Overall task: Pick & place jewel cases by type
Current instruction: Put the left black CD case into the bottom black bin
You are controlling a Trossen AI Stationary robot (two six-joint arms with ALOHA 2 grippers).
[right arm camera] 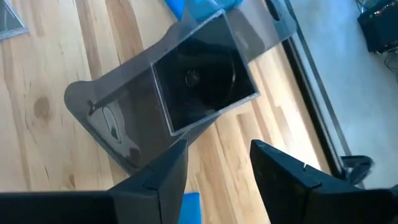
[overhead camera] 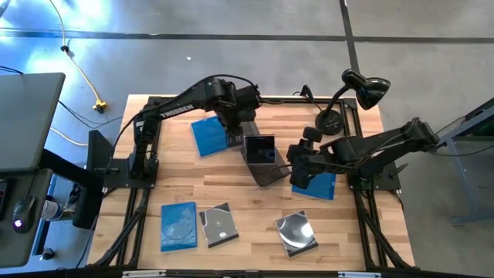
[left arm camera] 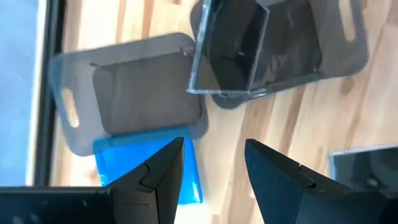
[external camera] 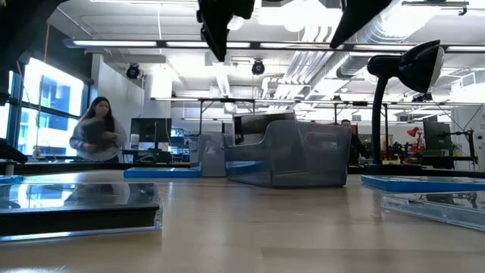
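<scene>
Two grippers are hanging empty, jaws apart: left gripper (overhead camera: pixel 231 122) over the far tub (left arm camera: pixel 134 93), right gripper (overhead camera: pixel 299 171) beside the dark jewel case (overhead camera: pixel 260 148) leaning in the near tub (right arm camera: pixel 118 130). Five cases are lying loose; the right should lower squarely over the blue case (overhead camera: pixel 316 184) below.

Black desk lamp (overhead camera: pixel 363 91) at the wooden table's (overhead camera: pixel 255 224) far edge; two smoky tubs (overhead camera: pixel 262 166) mid-table.
</scene>
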